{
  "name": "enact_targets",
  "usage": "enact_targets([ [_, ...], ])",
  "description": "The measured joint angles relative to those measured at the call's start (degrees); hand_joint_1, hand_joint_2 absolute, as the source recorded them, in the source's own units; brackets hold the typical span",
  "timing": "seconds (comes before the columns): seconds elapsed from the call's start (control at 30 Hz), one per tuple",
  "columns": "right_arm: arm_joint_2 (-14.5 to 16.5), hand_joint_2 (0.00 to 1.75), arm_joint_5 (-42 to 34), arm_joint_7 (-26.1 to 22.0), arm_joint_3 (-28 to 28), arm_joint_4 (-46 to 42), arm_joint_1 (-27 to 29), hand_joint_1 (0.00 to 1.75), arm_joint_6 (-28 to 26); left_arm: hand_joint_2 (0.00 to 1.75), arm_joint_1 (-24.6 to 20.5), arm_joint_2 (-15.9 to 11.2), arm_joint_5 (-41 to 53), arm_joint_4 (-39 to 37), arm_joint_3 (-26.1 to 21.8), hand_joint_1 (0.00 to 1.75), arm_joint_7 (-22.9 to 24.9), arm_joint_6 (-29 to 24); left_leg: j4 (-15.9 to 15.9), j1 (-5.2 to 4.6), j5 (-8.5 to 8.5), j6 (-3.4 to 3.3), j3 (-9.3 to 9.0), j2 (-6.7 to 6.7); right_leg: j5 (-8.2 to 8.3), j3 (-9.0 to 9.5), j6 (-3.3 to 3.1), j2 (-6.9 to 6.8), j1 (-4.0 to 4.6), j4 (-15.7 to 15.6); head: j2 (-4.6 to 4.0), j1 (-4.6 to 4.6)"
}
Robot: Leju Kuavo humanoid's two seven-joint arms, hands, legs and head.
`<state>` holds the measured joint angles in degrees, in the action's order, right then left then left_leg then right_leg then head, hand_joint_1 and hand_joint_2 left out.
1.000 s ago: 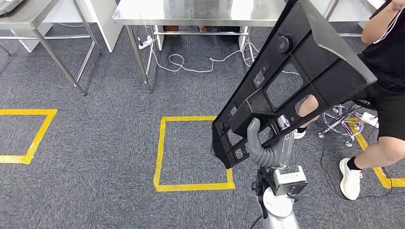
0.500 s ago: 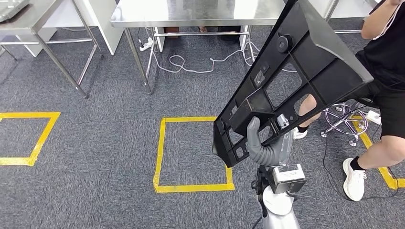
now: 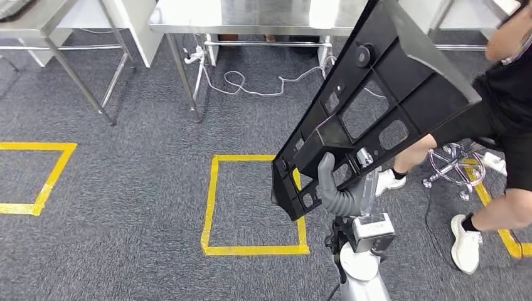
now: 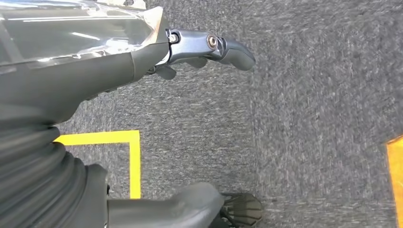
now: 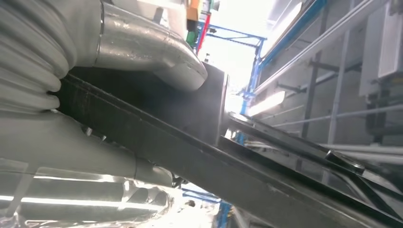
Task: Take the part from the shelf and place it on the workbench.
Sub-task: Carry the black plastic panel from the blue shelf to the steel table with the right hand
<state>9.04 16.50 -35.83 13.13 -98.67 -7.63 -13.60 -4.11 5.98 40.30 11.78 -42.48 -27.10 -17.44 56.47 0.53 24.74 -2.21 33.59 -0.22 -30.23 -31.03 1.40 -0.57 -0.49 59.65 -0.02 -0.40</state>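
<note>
Part (image 3: pixel 376 94), a big black plastic panel with ribs and cut-out windows, is held up in the air by the right hand (image 3: pixel 342 191); head view shows the grey thumb hooked over a rib near the panel's lower end, with the fingers behind it, so the hand is closed on the part; the panel slants up and away from the hand toward the upper right, its far end over the edge of the workbench (image 3: pixel 251 15) as seen from above, though whether it touches the bench cannot be told; right wrist view looks up along the dark underside of the part (image 5: pixel 199 156), the thumb (image 5: pixel 157 52) pressed against it, with bright ceiling lights and blue framing behind. Left hand (image 4: pixel 209 45) hangs over the grey carpet (image 4: pixel 309 95); its fingers are stretched out and apart with nothing in them; a corner of yellow tape (image 4: pixel 128 142) lies on the floor below it. Head view also shows a square of yellow tape (image 3: pixel 216 200) on the carpet just left of the right arm, another tape square (image 3: pixel 50 169) at the far left, a white cable (image 3: pixel 251 84) looped under the steel bench, and a second steel table (image 3: pixel 37 22) at the top left. Person (image 3: pixel 508 113) in black clothes and white shoes sits at the right, close to the panel's upper end, on a stool with a chrome base (image 3: pixel 455 166).
</note>
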Motion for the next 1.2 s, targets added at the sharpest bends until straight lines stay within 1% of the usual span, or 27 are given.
enact_targets([
  [0.03,-0.05,1.75,0.0,-0.03,0.01,0.03,-0.13,1.75,-0.02,1.75,0.0,0.04,0.01,0.0,-0.08,0.0,0.0,-0.01,-0.45,0.14,0.01,-0.27,-0.6,-0.05,-1.07,-1.74,-0.12,-0.01,-0.04,3.2,0.0,0.18],
  [0.1,-0.19,1.75,-0.02,-0.07,0.01,0.18,-0.18,1.75,-0.05,1.75,-0.07,0.08,0.01,0.0,-0.26,0.0,0.01,-0.06,-0.64,0.07,0.45,-0.67,-1.15,-0.21,-3.43,-6.86,-0.34,0.25,-0.16,11.36,0.0,0.37],
  [0.13,-0.28,1.75,-0.04,-0.07,0.0,0.31,-0.09,1.75,-0.07,1.75,-0.06,0.09,0.03,0.0,-0.33,0.0,0.09,-0.18,-0.63,0.04,0.75,-0.73,-1.41,-0.37,-3.79,-9.03,-0.15,0.31,-0.22,14.15,0.0,0.39],
  [0.17,-0.35,1.75,-0.09,-0.05,0.0,0.43,0.01,1.75,-0.07,1.75,-0.02,0.13,0.05,0.0,-0.38,0.0,0.25,-0.39,-0.62,0.03,1.11,-0.69,-1.8,-0.54,-3.09,-10.02,0.31,0.35,-0.25,14.65,0.0,0.4],
  [0.2,-0.41,1.75,-0.15,-0.04,0.0,0.52,0.06,1.75,-0.05,1.75,0.03,0.17,0.07,0.0,-0.43,0.0,0.46,-0.76,-0.59,0.04,1.51,-0.57,-2.31,-0.73,-1.41,-9.79,0.92,0.35,-0.31,12.81,0.0,0.41],
  [0.27,-0.46,1.75,-0.38,-0.03,0.01,0.63,0.03,1.75,0.04,1.75,0.06,0.32,0.08,0.0,-0.6,0.0,0.84,-1.64,-0.44,-0.07,2.52,-0.14,-3.4,-1.05,3.06,-7.07,1.98,0.35,-0.47,4.83,0.0,0.49],
  [0.3,-0.47,1.75,-0.51,-0.03,0.02,0.69,0.0,1.75,0.09,1.75,0.04,0.36,0.07,0.0,-0.7,0.0,0.94,-2.04,-0.26,-0.22,3.19,0.15,-3.78,-1.19,4.7,-5.68,1.94,0.37,-0.5,1.33,0.0,0.54],
  [0.33,-0.48,1.75,-0.62,-0.03,0.02,0.79,-0.03,1.75,0.13,1.75,0.02,0.39,0.07,0.0,-0.79,0.0,0.99,-2.32,-0.09,-0.37,3.81,0.47,-4.05,-1.29,5.56,-4.79,1.59,0.37,-0.5,-0.88,0.0,0.47],
  [0.43,-0.47,1.75,-0.77,0.0,0.07,0.99,-0.24,1.75,0.16,1.75,-0.02,0.4,0.17,0.04,-0.87,0.0,1.1,-2.76,0.17,-0.21,5.18,1.5,-4.6,-1.26,5.42,-3.87,-0.1,0.42,-0.61,-1.95,0.0,0.14],
  [0.5,-0.42,1.75,-0.81,0.04,0.1,0.98,-0.5,1.75,0.16,1.75,-0.11,0.43,0.36,0.1,-0.89,0.0,1.16,-2.97,2.61,0.11,6.63,2.19,-4.0,-0.84,4.9,-2.99,-1.11,0.44,-0.98,-2.17,0.0,-0.01],
  [0.53,-0.38,1.75,-0.83,0.06,0.11,0.97,-0.59,1.75,0.16,1.75,-0.16,0.47,0.45,0.12,-0.89,0.0,1.18,-3.02,5.65,0.26,7.95,2.52,-2.58,-0.59,4.54,-2.44,-1.57,0.43,-1.11,-2.26,0.0,-0.09],
  [0.57,-0.34,1.75,-0.85,0.07,0.12,0.98,-0.64,1.75,0.15,1.75,-0.16,0.52,0.5,0.11,-0.89,0.0,1.17,-3.04,9.65,0.35,9.39,2.85,-0.33,-0.38,4.09,-1.97,-1.92,0.41,-1.07,-2.26,0.0,-0.17],
  [0.6,-0.31,1.75,-0.87,0.08,0.12,1.01,-0.62,1.75,0.13,1.75,-0.1,0.56,0.55,0.11,-0.89,0.0,1.16,-3.03,13.68,0.49,10.6,3.12,2.34,-0.28,3.63,-1.51,-2.08,0.41,-1.02,-2.25,0.0,-0.17],
  [0.63,-0.31,1.75,-0.87,0.08,0.12,1.05,-0.53,1.75,0.11,1.75,0.0,0.57,0.55,0.11,-0.9,0.0,1.14,-3.03,16.53,0.61,10.89,3.3,4.72,-0.21,3.12,-0.98,-2.08,0.44,-0.99,-2.24,0.0,-0.17],
  [0.67,-0.31,1.75,-0.87,0.08,0.12,1.1,-0.42,1.75,0.09,1.75,0.09,0.57,0.55,0.11,-0.9,0.0,1.1,-3.02,17.35,0.7,9.89,3.38,6.2,-0.16,2.57,-0.35,-1.98,0.5,-0.98,-2.24,0.0,-0.19],
  [0.7,-0.31,1.75,-0.87,0.08,0.12,1.15,-0.32,1.75,0.08,1.75,0.14,0.57,0.55,0.11,-0.9,0.0,1.05,-3.02,15.85,0.74,7.63,3.35,6.54,-0.09,1.95,0.45,-1.83,0.54,-1.02,-2.24,0.0,-0.19],
  [0.77,-0.28,1.75,-0.87,0.07,0.12,1.2,-0.26,1.75,0.07,1.75,0.19,0.57,0.55,0.09,-0.92,0.0,0.99,-3.02,8.66,0.71,1.69,3.05,4.67,0.15,0.63,2.04,-1.39,0.59,-1.05,-2.31,0.0,-0.17],
  [0.8,-0.25,1.75,-0.87,0.07,0.13,1.23,-0.3,1.75,0.07,1.75,0.18,0.58,0.54,0.07,-0.92,0.0,0.96,-3.01,5.31,0.54,-0.02,2.76,3.47,0.26,0.05,2.62,-1.06,0.6,-0.89,-2.38,0.0,-0.17],
  [0.83,-0.2,1.75,-0.87,0.06,0.13,1.26,-0.34,1.75,0.05,1.75,0.16,0.6,0.54,0.04,-0.93,0.0,0.92,-3.01,3.29,0.31,-0.67,2.39,2.71,0.33,-0.37,2.93,-0.7,0.59,-0.76,-2.54,0.0,-0.2],
  [0.9,-0.13,1.75,-0.87,0.05,0.14,1.3,-0.33,1.75,0.04,1.75,0.12,0.62,0.53,0.02,-0.92,0.0,0.85,-2.99,2.05,-0.15,0.11,1.45,2.21,0.36,-0.57,3.52,0.1,0.58,-0.39,-2.64,0.0,-0.29],
  [0.97,-0.13,1.75,-0.87,0.04,0.15,1.31,-0.29,1.75,0.03,1.75,0.14,0.66,0.53,0.02,-0.92,0.0,0.74,-2.95,1.42,-0.12,0.45,0.41,1.37,0.19,-0.66,3.37,0.55,0.57,-0.24,-1.67,0.0,-0.31],
  [1.0,-0.13,1.75,-0.87,0.03,0.16,1.31,-0.33,1.75,0.03,1.75,0.13,0.69,0.53,0.02,-0.92,0.0,0.66,-2.92,1.11,-0.07,0.61,-0.07,0.73,0.08,-0.9,2.43,0.56,0.57,-0.21,0.1,0.0,-0.27],
  [1.03,-0.14,1.75,-0.87,0.03,0.16,1.31,-0.36,1.75,0.03,1.75,0.11,0.72,0.53,0.02,-0.92,0.0,0.59,-2.89,0.83,0.01,0.82,-0.46,0.13,-0.05,-1.49,0.59,0.45,0.58,-0.22,3.17,0.0,-0.24],
  [1.1,-0.22,1.75,-0.87,0.03,0.15,1.33,-0.27,1.75,0.03,1.75,0.08,0.75,0.53,0.02,-0.92,0.0,0.51,-2.86,0.73,-0.07,1.62,-0.93,-0.75,-0.24,-3.62,-4.58,0.13,0.59,-0.25,10.87,0.0,-0.18],
  [1.13,-0.27,1.75,-0.87,0.03,0.15,1.38,-0.18,1.75,0.03,1.75,0.09,0.75,0.53,0.02,-0.92,0.0,0.51,-2.85,0.73,-0.12,2.1,-1.0,-1.25,-0.36,-4.61,-6.96,0.11,0.59,-0.24,13.57,0.0,-0.16],
  [1.17,-0.33,1.75,-0.87,0.03,0.14,1.41,-0.1,1.75,0.02,1.75,0.13,0.76,0.53,0.02,-0.93,0.0,0.5,-2.84,0.74,-0.2,2.63,-1.01,-1.89,-0.49,-4.92,-8.48,0.31,0.59,-0.23,14.42,0.0,-0.15],
  [1.2,-0.37,1.75,-0.87,0.03,0.14,1.45,-0.05,1.75,0.02,1.75,0.15,0.78,0.53,0.02,-0.93,0.0,0.5,-2.8,0.74,-0.28,3.21,-0.97,-2.69,-0.63,-4.08,-8.9,0.75,0.59,-0.22,13.11,0.0,-0.15],
])
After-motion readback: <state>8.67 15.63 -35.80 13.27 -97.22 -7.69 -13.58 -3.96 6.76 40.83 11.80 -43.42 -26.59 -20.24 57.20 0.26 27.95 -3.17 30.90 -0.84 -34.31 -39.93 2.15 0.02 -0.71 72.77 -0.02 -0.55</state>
